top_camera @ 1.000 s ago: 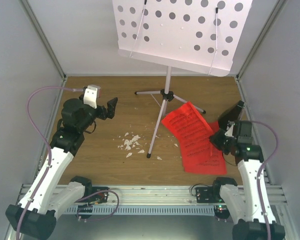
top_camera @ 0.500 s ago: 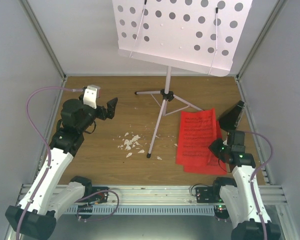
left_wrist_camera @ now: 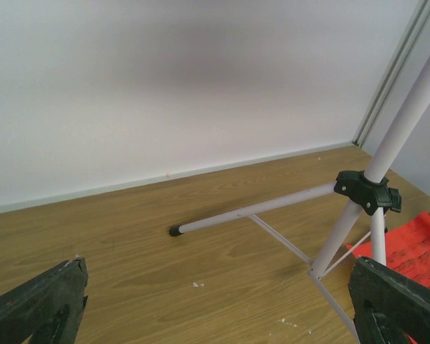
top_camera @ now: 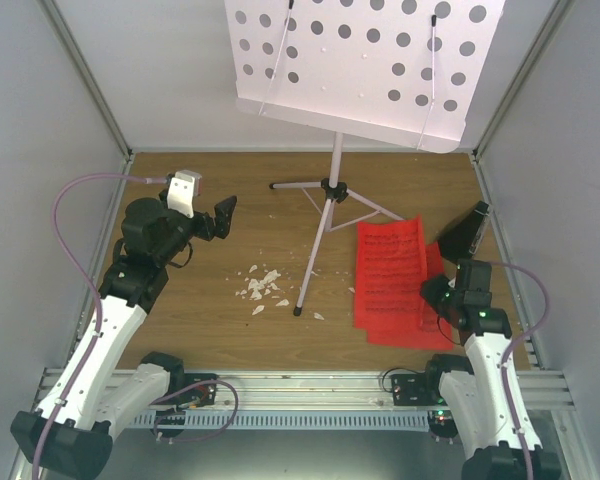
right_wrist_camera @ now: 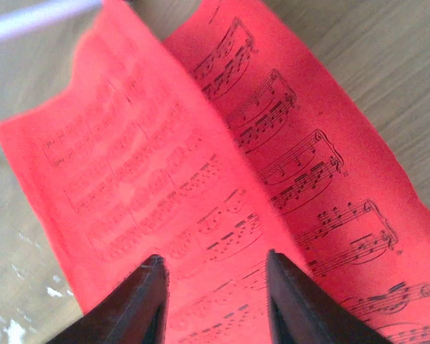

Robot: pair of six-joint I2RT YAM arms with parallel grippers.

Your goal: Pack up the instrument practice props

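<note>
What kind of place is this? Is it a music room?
Probably not, more like a robot test booth: plain white walls box in a wooden table, and two robot arms are bolted along its near edge. The music stand and red sheets look like props.

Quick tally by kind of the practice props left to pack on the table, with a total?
White perforated music stand on tripod legs: 1
Bright red printed music sheets: 2 that I can tell apart, overlapping
Small black pyramid-shaped metronome: 1
Total: 4
</note>
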